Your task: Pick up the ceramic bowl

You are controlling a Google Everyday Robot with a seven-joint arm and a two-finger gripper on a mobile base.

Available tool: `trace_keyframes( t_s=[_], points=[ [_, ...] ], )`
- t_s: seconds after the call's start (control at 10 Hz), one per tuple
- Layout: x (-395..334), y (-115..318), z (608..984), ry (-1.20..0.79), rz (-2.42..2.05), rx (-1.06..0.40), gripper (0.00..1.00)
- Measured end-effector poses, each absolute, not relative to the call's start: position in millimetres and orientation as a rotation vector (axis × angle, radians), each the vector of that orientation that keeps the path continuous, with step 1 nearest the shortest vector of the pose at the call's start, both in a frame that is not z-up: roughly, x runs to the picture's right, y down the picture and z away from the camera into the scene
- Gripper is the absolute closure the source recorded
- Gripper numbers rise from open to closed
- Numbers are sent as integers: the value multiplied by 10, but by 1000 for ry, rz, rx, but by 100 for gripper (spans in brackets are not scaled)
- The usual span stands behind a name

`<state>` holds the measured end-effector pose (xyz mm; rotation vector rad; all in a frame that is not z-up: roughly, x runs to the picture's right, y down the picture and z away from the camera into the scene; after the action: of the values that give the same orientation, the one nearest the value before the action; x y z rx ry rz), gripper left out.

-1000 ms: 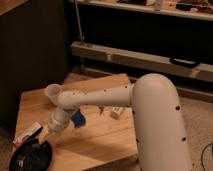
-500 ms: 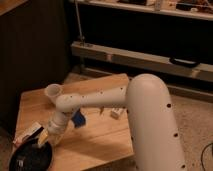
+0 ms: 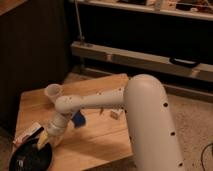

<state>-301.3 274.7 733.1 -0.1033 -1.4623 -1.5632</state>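
We see the robot's pale claw (image 3: 45, 142) lowered over the near left corner of the light wooden table (image 3: 95, 140), its tip at the rim of the wide, shallow, glossy black ceramic bowl (image 3: 29, 159). The claw is part open, but we cannot tell whether it touches the bowl. The bowl lies just below and left of the claw, its dark inside speckled, its near edge cut off. Up beyond the claw stands a small translucent plastic cup (image 3: 52, 92); a small blue object (image 3: 78, 119) shows just right, partly hidden by the arm.
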Motion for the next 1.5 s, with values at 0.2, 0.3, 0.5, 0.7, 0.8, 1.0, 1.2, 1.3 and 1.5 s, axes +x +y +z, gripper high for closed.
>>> trace_keyframes(
  t_s=[0.2, 0.3, 0.5, 0.7, 0.8, 1.0, 1.2, 1.3, 1.5],
  points=[
    [-3003, 2754, 7332, -1466, -1554, -98, 42],
    [-3005, 2753, 7335, -1467, -1551, -97, 43],
    [-3021, 2752, 7340, -1471, -1549, -99, 58],
    [-3021, 2765, 7362, -1474, -1549, -110, 66],
    [-3025, 2786, 7378, -1476, -1547, -116, 66],
    [-3025, 2820, 7400, -1480, -1545, -127, 66],
    [-3019, 2877, 7436, -1482, -1542, -148, 66],
    [-3024, 2918, 7451, -1483, -1546, -161, 66],
    [-3032, 2953, 7460, -1481, -1557, -176, 66]
  ],
)
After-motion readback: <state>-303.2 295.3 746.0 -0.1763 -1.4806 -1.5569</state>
